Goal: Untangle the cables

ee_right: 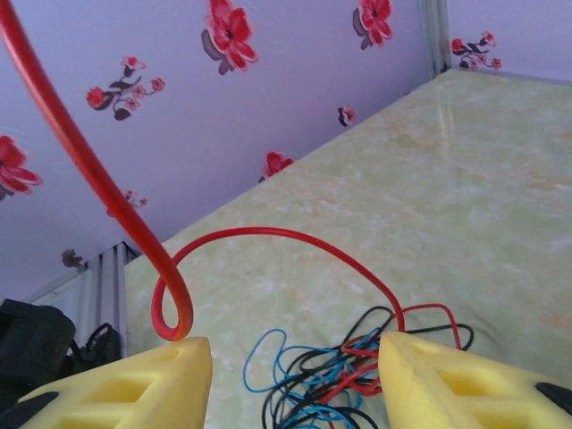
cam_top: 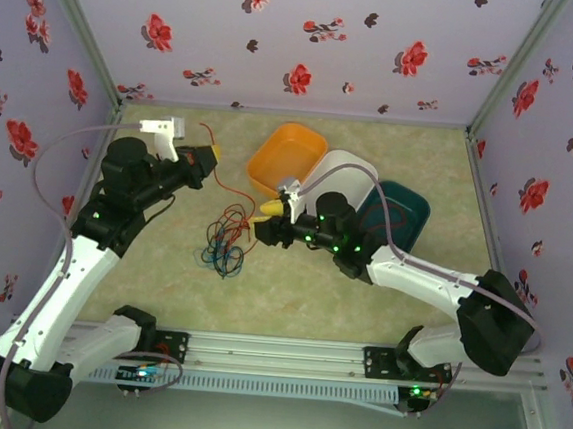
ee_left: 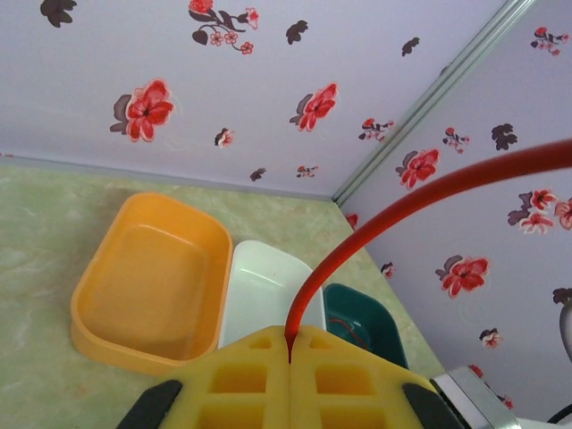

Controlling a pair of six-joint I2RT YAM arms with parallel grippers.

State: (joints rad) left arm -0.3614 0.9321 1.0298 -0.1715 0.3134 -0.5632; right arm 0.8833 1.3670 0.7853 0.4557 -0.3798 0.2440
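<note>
The cables lie in a loose tangle of red, blue and black wires on the table's middle left. From that tangle one red cable rises to my left gripper, which is shut on it. In the left wrist view the red cable comes out from between the closed yellow pads and arcs off to the right. My right gripper hovers just right of the tangle. Its yellow fingers stand open over the tangle. A loop of the red cable curls right above its left fingertip.
Three bins stand in a row at the back, right of centre: orange, white and teal. A thin red wire lies inside the teal bin. Flowered walls close off the table on three sides.
</note>
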